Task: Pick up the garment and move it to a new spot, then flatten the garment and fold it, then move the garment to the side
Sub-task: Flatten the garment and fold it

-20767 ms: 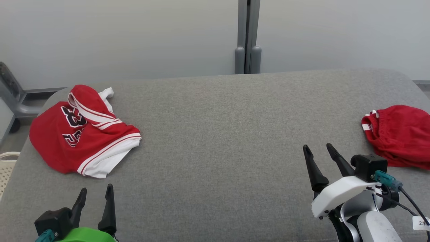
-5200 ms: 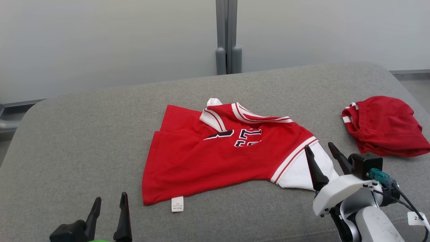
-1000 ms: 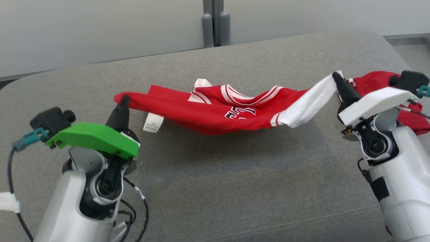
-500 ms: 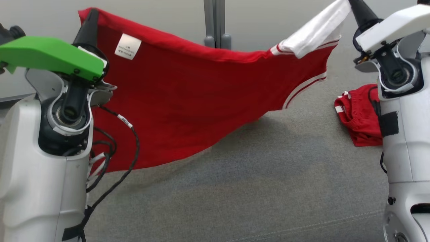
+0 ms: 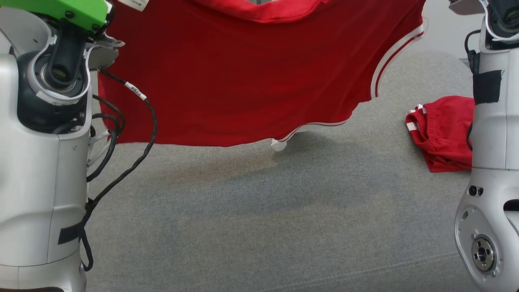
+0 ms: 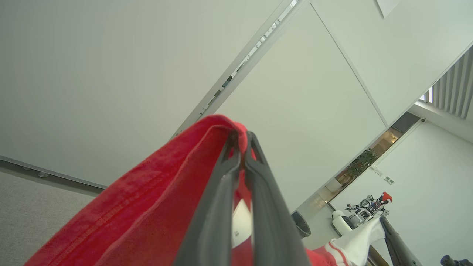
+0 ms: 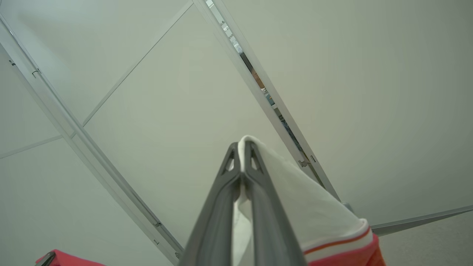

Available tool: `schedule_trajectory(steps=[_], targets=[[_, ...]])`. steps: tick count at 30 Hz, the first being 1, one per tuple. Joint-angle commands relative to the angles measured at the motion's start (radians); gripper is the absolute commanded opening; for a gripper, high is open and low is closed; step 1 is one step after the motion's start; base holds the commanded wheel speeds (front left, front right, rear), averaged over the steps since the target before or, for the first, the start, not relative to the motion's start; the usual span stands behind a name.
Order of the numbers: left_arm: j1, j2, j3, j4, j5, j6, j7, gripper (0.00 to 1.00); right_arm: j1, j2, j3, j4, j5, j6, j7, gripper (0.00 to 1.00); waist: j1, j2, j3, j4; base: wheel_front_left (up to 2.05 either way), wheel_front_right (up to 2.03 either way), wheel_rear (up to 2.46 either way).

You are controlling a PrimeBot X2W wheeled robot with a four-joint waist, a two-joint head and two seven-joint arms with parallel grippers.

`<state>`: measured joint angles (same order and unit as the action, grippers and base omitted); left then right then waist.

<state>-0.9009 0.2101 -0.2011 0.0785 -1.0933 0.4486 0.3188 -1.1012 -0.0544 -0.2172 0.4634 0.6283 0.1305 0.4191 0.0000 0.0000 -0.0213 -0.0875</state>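
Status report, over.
Left claw shut on jersey, right claw shut on its white sleeve. Jersey hangs spread above grey cushion. Red shorts lie apart, right side.

Your red fabric jersey with white-striped trim [image 5: 243, 81] hangs spread wide like a curtain, its lower edge low over the grey upholstered cushion [image 5: 284, 223], its white sleeve [image 7: 295, 192] raised high.
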Motion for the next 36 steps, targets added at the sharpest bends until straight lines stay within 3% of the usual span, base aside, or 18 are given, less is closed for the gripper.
schedule_trajectory(steps=[1, 7, 17, 21, 26, 32, 36], targets=[[-0.027, 0.009, -0.006, 0.005, 0.01, -0.005, 0.01, 0.0, -0.032, 0.001, -0.004, -0.013, -0.008, 0.0, 0.016, 0.0, 0.0, 0.0, 0.012, 0.001, 0.0, 0.0, 0.0], [-0.09, 0.024, -0.029, 0.035, 0.033, 0.004, 0.029, 0.0, -0.099, 0.003, -0.01, -0.012, -0.063, 0.0, 0.055, 0.0, 0.0, 0.0, 0.069, 0.012, 0.0, 0.0, 0.0], [-0.286, 0.024, -0.072, 0.2, 0.09, 0.005, 0.036, 0.0, -0.282, 0.003, -0.051, 0.11, -0.204, 0.0, 0.047, 0.0, 0.0, 0.0, 0.262, 0.03, 0.0, 0.0, 0.0], [-0.445, 0.0, -0.073, 0.326, 0.133, -0.028, -0.041, 0.0, -0.439, 0.004, -0.066, 0.216, -0.293, 0.0, -0.078, 0.0, 0.0, 0.0, 0.376, 0.027, 0.0, 0.0, 0.0], [-0.577, -0.028, -0.068, 0.475, 0.176, -0.113, -0.204, 0.0, -0.561, 0.004, -0.054, 0.334, -0.375, 0.0, -0.285, 0.0, 0.0, 0.0, 0.408, 0.023, 0.0, 0.0, 0.0], [-0.717, -0.053, -0.037, 0.612, 0.217, -0.218, -0.459, 0.0, -0.677, 0.003, -0.048, 0.426, -0.403, 0.0, -0.548, 0.0, 0.0, 0.0, 0.45, 0.012, 0.0, 0.0, 0.0], [-0.773, -0.056, -0.023, 0.708, 0.224, -0.255, -0.53, 0.0, -0.727, 0.003, -0.016, 0.507, -0.36, 0.0, -0.606, 0.0, 0.0, 0.0, 0.501, 0.002, 0.0, 0.0, 0.0]])
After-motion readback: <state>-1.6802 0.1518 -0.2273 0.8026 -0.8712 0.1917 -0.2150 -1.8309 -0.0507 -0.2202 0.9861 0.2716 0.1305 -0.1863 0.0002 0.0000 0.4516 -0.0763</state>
